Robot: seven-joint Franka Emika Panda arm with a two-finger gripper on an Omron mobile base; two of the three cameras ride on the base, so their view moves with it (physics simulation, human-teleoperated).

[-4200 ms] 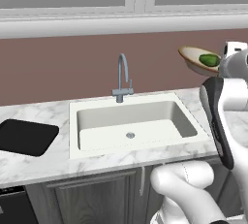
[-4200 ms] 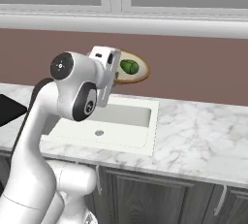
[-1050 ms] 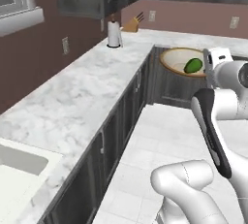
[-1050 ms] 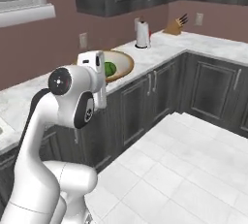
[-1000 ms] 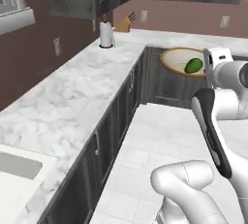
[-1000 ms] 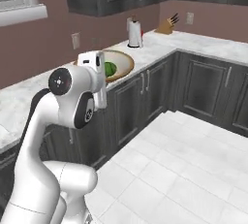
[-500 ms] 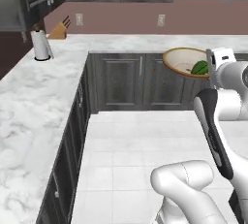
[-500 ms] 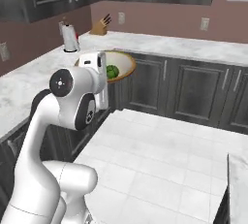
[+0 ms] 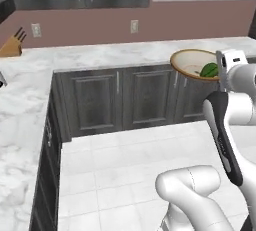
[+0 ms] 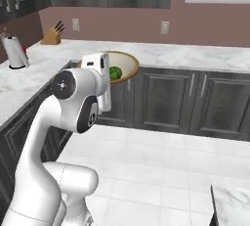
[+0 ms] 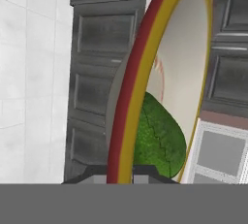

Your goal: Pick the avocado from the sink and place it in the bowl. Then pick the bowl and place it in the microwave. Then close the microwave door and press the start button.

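Bowl [image 9: 192,63]: wide, shallow, tan-rimmed, cream inside; carried in the air at counter height before dark cabinets, clear of any surface. Judged rigid, light, likely breakable and smooth; best taken by the rim, as now. Avocado [image 9: 209,70]: small, dark green, loose in the bowl toward 4 o'clock in the left base view; judged firm and prone to roll. End effector [image 11: 121,172]: narrow, pinching the bowl's rim.
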